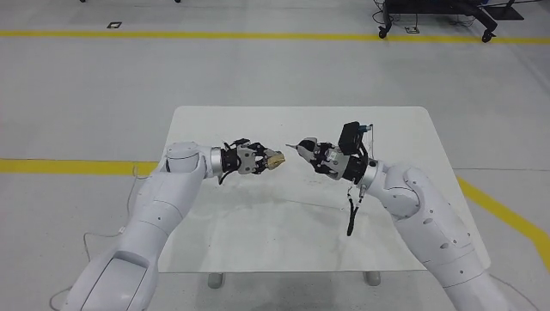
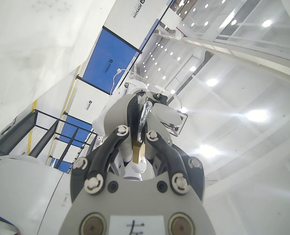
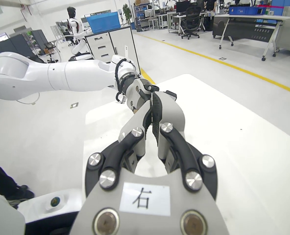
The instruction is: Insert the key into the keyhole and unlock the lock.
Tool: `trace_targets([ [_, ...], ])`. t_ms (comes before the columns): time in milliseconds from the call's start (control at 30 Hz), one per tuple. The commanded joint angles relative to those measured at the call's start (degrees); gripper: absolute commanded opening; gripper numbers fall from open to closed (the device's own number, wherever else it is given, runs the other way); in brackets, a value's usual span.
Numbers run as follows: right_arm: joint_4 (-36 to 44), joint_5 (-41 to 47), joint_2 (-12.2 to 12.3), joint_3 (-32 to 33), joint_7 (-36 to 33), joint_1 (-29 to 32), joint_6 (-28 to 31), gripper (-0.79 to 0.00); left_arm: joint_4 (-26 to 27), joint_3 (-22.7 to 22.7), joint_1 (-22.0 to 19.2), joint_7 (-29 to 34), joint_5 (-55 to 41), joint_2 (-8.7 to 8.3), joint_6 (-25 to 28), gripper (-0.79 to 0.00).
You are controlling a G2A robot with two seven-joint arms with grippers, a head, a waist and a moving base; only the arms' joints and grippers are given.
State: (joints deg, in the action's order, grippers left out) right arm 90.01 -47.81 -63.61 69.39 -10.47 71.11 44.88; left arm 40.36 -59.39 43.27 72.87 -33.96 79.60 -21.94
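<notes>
Over the middle of the white table, my left gripper is shut on a small brass padlock, whose end faces the other arm. In the left wrist view the lock's brass body and silver shackle sit between the fingers of the left gripper. My right gripper is shut on a thin metal key whose tip points at the lock across a short gap. The right wrist view has the right gripper pinching the key edge-on, with the left gripper just beyond it.
A black cable hangs from the right forearm above the table. Both grippers hover above the tabletop. The table's far edge faces open floor with a yellow line.
</notes>
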Motion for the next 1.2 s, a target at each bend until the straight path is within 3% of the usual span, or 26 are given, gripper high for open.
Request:
trace_targets([
  [0, 1.7, -3.7, 0.4, 1.6, -1.4, 0.6, -0.8, -0.785, 0.1, 0.8, -0.1, 0.1, 1.3, -0.04, -0.3, -0.785],
  [367, 2.3, -4.6, 0.4, 1.4, -1.7, 0.6, -0.7, -0.785, 0.2, 1.3, -0.2, 0.4, 2.1, -0.1, -0.4, -0.785],
  [500, 5.7, -14.7, 1.1, 2.0, -1.7, 0.8, 2.5, -0.785, 0.2, 1.3, -0.2, 0.4, 2.1, -0.1, -0.4, -0.785],
  [667, 11.0, -31.9, 2.1, 1.5, 0.8, -1.0, 12.5, -0.785, 0.2, 1.3, -0.2, 0.4, 2.1, -0.1, -0.4, -0.785],
  [867, 18.7, -56.4, 3.4, -1.0, 6.4, 0.3, 11.7, -0.785, 0.2, 1.3, -0.2, 0.4, 2.1, -0.1, -0.4, -0.785],
  [1167, 23.5, -75.2, 4.3, -8.0, 9.4, 1.9, 5.9, -0.785, 5.6, 1.3, 3.0, -6.5, 3.5, -0.56, 0.7, -0.785],
])
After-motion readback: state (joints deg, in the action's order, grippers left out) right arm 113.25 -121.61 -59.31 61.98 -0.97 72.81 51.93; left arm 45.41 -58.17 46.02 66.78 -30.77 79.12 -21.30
